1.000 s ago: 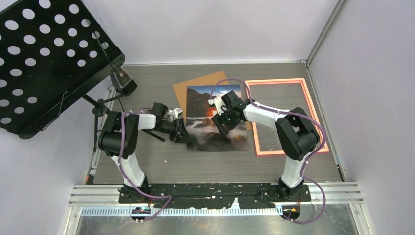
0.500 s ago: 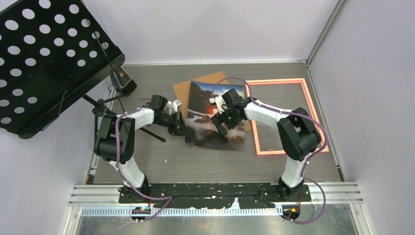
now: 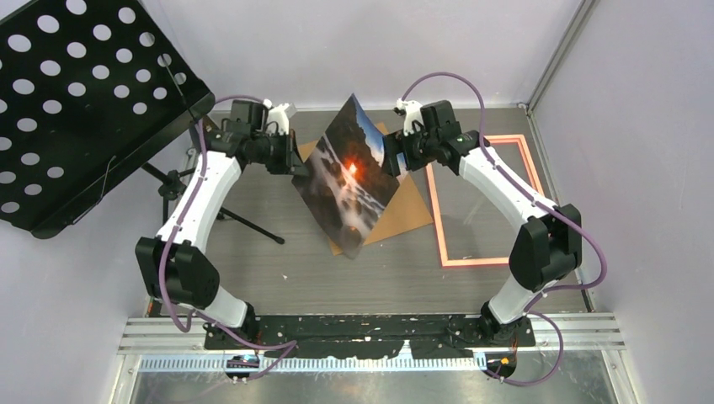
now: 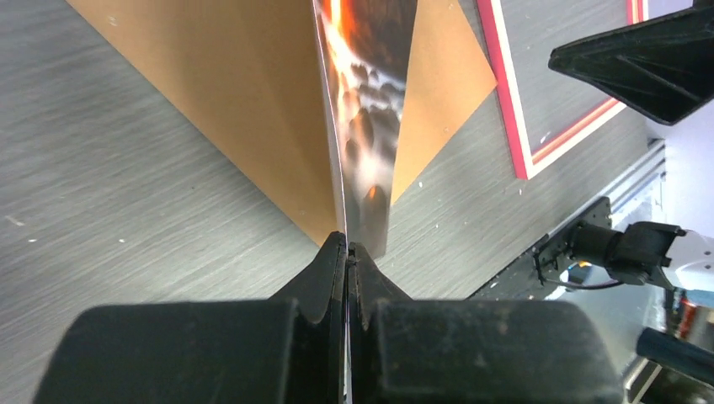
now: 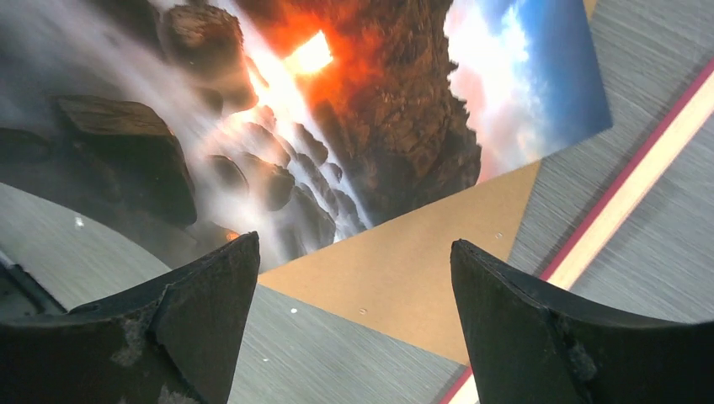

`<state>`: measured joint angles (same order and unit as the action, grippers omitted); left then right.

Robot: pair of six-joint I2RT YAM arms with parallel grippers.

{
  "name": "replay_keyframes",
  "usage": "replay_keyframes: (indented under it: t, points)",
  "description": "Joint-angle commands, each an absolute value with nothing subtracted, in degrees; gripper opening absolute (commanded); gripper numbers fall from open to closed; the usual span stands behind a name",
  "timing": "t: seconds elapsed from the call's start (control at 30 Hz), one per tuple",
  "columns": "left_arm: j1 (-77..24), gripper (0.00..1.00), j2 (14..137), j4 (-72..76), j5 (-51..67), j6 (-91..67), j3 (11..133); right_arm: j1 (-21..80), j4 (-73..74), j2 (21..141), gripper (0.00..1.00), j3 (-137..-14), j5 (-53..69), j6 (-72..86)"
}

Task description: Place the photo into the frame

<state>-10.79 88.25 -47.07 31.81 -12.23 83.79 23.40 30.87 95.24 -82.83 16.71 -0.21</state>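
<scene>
The photo [image 3: 349, 177], a sunset over misty rocks, is lifted off the table and stands steeply tilted over the brown backing board [image 3: 406, 206]. My left gripper [image 3: 294, 163] is shut on the photo's left edge. In the left wrist view the jaws [image 4: 347, 248] pinch the print, seen edge-on [image 4: 366, 126]. My right gripper [image 3: 393, 160] is open and empty beside the photo's right edge, not touching it. The right wrist view shows the photo [image 5: 320, 109] ahead of the spread fingers [image 5: 210, 295]. The pink-orange frame [image 3: 501, 260] lies flat at the right, with bare table inside it.
A black perforated music stand [image 3: 76, 101] fills the back left, and its tripod leg [image 3: 244, 223] reaches onto the table. Walls close in the table at the back and right. The frame edge [image 5: 623, 202] runs beside the board [image 5: 421, 261].
The left gripper has raised the photo from flat on the table to a steep tilt and moved toward the back. The right gripper has lifted off the photo and moved back too.
</scene>
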Motion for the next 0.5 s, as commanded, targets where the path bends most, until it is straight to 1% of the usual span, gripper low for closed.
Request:
replay_keyframes:
  t: [0.0,0.13,0.27,0.37,0.47]
  points:
    - [-12.7,0.0,85.6,-56.4,24.0,-7.8,92.2,23.7,31.4,92.8,0.89,-87.1,20.3,4.5]
    - [-15.6,0.0,85.1,-60.5,18.6,-5.0,99.2,23.0,31.0,92.9,0.89,-89.2,22.9,7.9]
    - [-19.9,0.0,83.2,-61.9,13.5,-2.6,104.1,20.6,26.7,92.2,0.89,-88.3,28.4,14.1]
    - [-26.9,0.0,81.5,-61.6,7.0,0.5,105.5,18.3,22.0,91.7,0.88,-87.2,33.7,18.3]
    - [-34.0,0.0,81.0,-60.7,0.9,3.3,103.9,16.6,18.3,91.5,0.88,-87.0,38.4,22.6]
